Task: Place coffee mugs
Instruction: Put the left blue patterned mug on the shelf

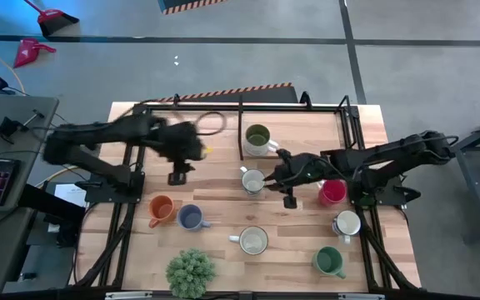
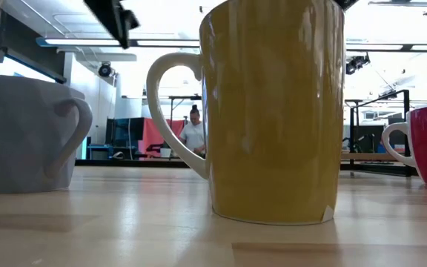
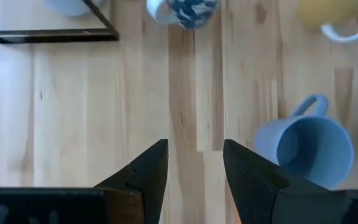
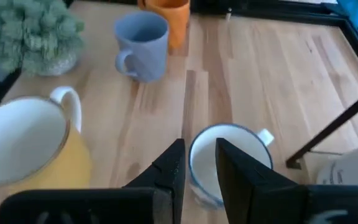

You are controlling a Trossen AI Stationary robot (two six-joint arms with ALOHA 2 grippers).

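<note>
blue-grey mug (image 1: 192, 218) upright, handle toward right arm; left jaws open, right's unclear.

High view: straight down over the whole desk (image 1: 223, 179). Low view: desk level, very near the yellow mug (image 2: 273, 111), facing the room. Wrist views look down past fingers; both show the blue-grey mug (image 3: 306, 149).

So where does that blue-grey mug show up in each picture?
High view: the blue-grey mug sits left of centre, near the front of the table.
Low view: far left.
Left wrist view: by the right edge.
Right wrist view: near the top, left of centre.
Shared landmark: the yellow mug beside it.
</note>
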